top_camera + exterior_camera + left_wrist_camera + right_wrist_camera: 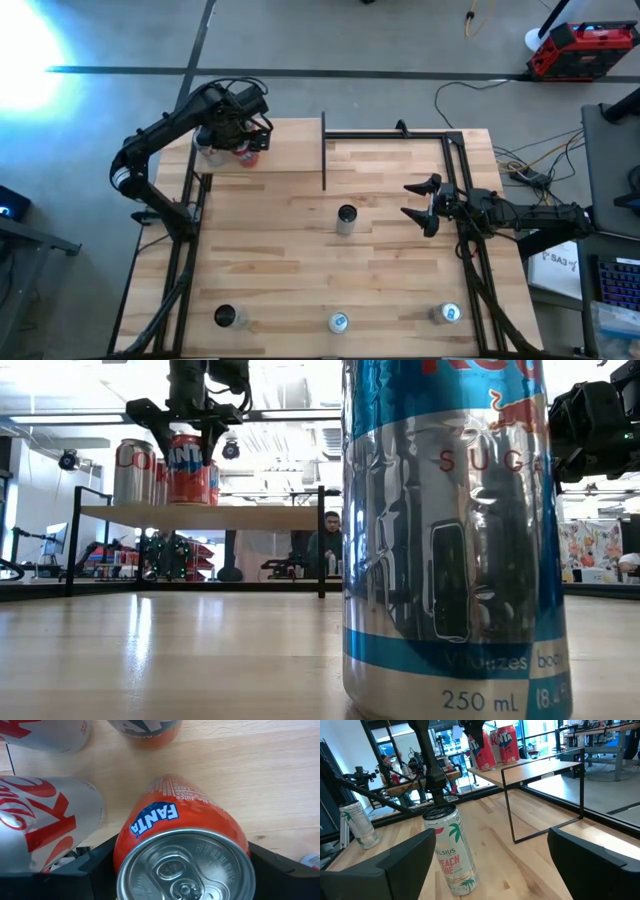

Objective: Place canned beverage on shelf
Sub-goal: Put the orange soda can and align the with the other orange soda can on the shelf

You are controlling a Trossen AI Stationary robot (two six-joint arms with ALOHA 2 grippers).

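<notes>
The left gripper (188, 440) has its jaws clamped on an orange Fanta can (182, 845), which stands upright on the shelf (215, 516) just beside a silver Coke can (42, 817). The right gripper (425, 205) hangs with jaws apart over the worktop (300, 270), a Celsius can (451, 850) ahead of them.

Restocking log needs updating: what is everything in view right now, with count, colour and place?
Shelf: one, pale wood, black frame, table's far side.
Fanta can: one, orange, on the shelf, between the left gripper's fingers.
Other shelf cans: at least two, silver-red and orange, beside it.
Celsius cans: two, white, one mid-table, one at the near left.
Other front cans: two, silver and blue, along the near edge.
Person: one, behind the table.
Left gripper: around the Fanta.
Right gripper: open, right of the Celsius cans.
</notes>
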